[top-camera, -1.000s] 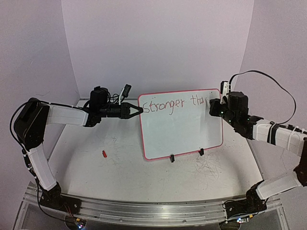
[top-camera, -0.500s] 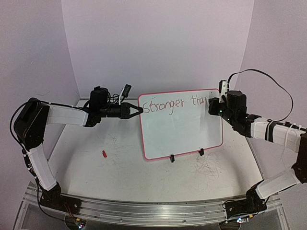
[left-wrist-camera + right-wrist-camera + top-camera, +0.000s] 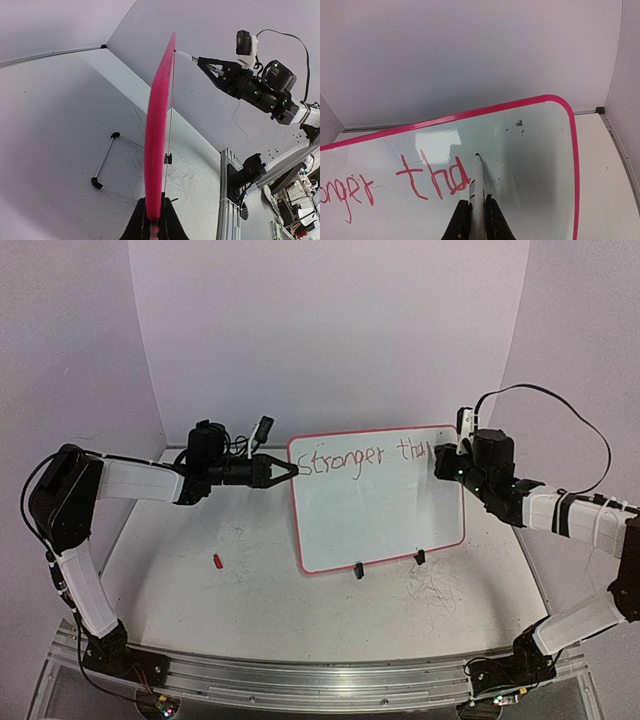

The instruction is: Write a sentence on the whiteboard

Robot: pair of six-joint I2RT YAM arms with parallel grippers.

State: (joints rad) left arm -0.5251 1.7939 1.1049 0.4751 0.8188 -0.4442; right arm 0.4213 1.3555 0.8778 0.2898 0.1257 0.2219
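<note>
Top view: the whiteboard (image 3: 380, 520) stands upright on the table (image 3: 250, 590), its left edge pinched by the closed left gripper (image 3: 287, 471). The sentence (image 3: 365, 460) reads "Stronger tha" in red, and its end is hidden behind the right gripper (image 3: 438, 462). Left wrist view: the board appears edge-on as a blurred pink strip clamped between the jaws, with no writing legible. Right wrist view: the jaws are closed on a white marker (image 3: 477, 185), its tip touching the board after "tha". The first word is cut off at the left

The scuffed white table (image 3: 250, 585) bears the whiteboard (image 3: 385, 520), propped on black feet (image 3: 357, 570), and a small red piece (image 3: 217, 561).
</note>
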